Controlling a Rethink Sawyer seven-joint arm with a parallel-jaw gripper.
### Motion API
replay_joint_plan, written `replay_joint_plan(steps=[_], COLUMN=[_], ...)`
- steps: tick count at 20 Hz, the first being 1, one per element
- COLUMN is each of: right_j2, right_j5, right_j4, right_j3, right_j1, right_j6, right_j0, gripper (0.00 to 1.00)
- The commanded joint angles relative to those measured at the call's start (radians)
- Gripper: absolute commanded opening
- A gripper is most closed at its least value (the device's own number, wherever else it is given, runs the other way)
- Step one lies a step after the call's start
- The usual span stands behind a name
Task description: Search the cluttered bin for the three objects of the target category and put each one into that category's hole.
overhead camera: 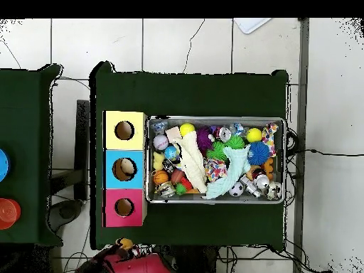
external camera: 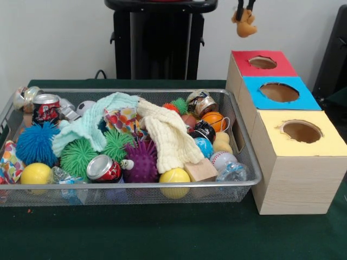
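My gripper point(external camera: 244, 14) hangs at the top right, shut on a small tan plush toy point(external camera: 245, 27) that dangles below its black fingers. It is up in the air behind the red-topped box and its hole point(external camera: 263, 62), well clear of the box top. In the overhead view the gripper point(overhead camera: 126, 247) and the toy point(overhead camera: 126, 242) sit just past the red box point(overhead camera: 124, 207), at the table's edge. The blue box hole point(overhead camera: 124, 169) has a pale object lying inside it. The yellow box hole point(external camera: 301, 131) shows tan cardboard inside.
The wire-mesh bin point(external camera: 246, 162) left of the boxes is heaped with spiky balls, crushed cans, yellow balls, a baseball, a wooden block, a mint knitted cloth point(external camera: 89, 124) and a cream knitted cloth point(external camera: 171, 138). Green cloth covers the table.
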Motion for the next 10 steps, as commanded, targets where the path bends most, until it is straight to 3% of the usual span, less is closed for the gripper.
replay_joint_plan(steps=[1,4,10], right_j2=[-0.089,-0.129,-0.147], right_j5=[-0.030,-0.047,-0.175], right_j4=[0.127,0.139,0.127], right_j3=[-0.034,-0.081,-0.124], right_j1=[0.067,0.121,0.248], right_j6=[0.439,0.466,0.467], right_j0=[0.156,0.215,0.223], gripper=[0.00,0.00,0.00])
